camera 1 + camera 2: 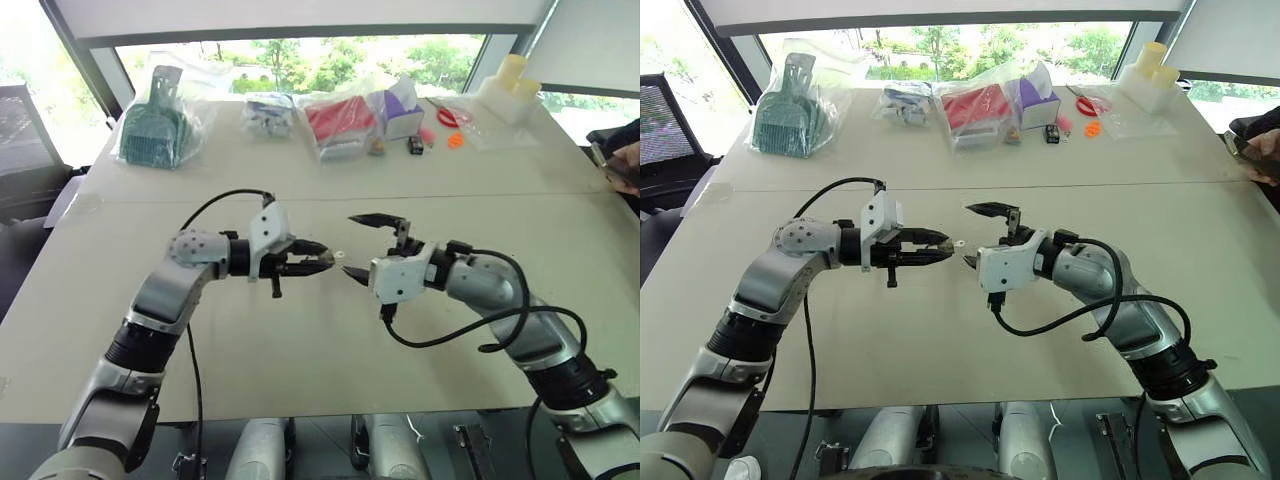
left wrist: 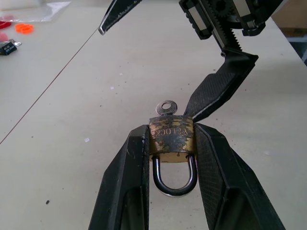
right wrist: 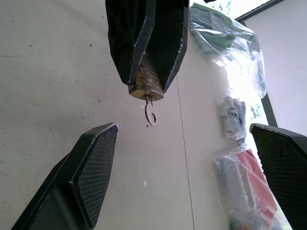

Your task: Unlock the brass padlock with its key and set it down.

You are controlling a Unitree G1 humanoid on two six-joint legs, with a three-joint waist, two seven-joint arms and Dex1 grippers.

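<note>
My left gripper (image 1: 325,260) is shut on the brass padlock (image 2: 171,139), clamping its body between both fingers, with the silvery shackle (image 2: 173,178) pointing back toward the wrist. The key (image 2: 166,107) sticks out of the padlock's front end, its round bow free. Both are held above the middle of the table. My right gripper (image 1: 350,243) faces it from the right, open wide. One finger is above the key and the other is below it, just short of it, and neither touches it. In the right wrist view the padlock (image 3: 145,81) and the key (image 3: 151,112) hang ahead between the spread fingers.
Along the far edge of the pale table (image 1: 300,340) lie a bagged green dustpan (image 1: 155,120), a bag of red things (image 1: 340,120), a purple box (image 1: 400,105), small orange bits (image 1: 455,140) and a yellowish container (image 1: 510,85). A person's hand (image 1: 625,165) is at the right edge.
</note>
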